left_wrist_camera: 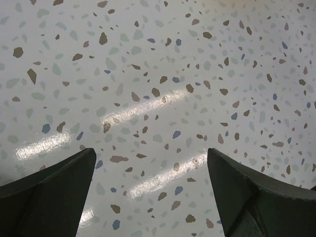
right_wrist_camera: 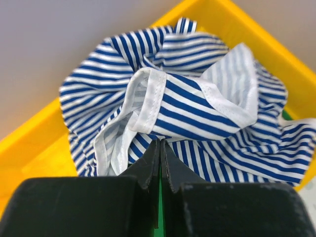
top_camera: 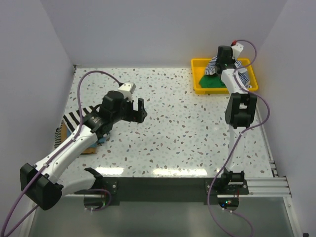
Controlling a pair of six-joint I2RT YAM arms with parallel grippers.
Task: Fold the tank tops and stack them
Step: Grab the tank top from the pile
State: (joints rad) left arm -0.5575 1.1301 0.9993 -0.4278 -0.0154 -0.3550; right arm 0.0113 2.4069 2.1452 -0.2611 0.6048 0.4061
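Note:
A crumpled navy-white striped tank top (right_wrist_camera: 197, 98) lies in the yellow tray (right_wrist_camera: 29, 148), on top of a plain green tank top (top_camera: 213, 82). My right gripper (right_wrist_camera: 160, 143) is shut, its tips pinching a fold of the striped top (top_camera: 213, 66). Green cloth (right_wrist_camera: 159, 197) shows through the slit between the fingers. My left gripper (left_wrist_camera: 150, 163) hangs open over bare speckled table, nothing between its fingers (left_wrist_camera: 49, 192). In the top view it (top_camera: 140, 109) sits left of centre. A bold black-white striped tank top (top_camera: 76, 118) lies at the table's left edge, partly under the left arm.
The yellow tray (top_camera: 197, 88) stands at the far right corner, close to the right wall. Tan cloth (top_camera: 61, 133) and a bit of blue cloth (top_camera: 101, 140) peek out beside the left arm. White walls enclose the table on three sides.

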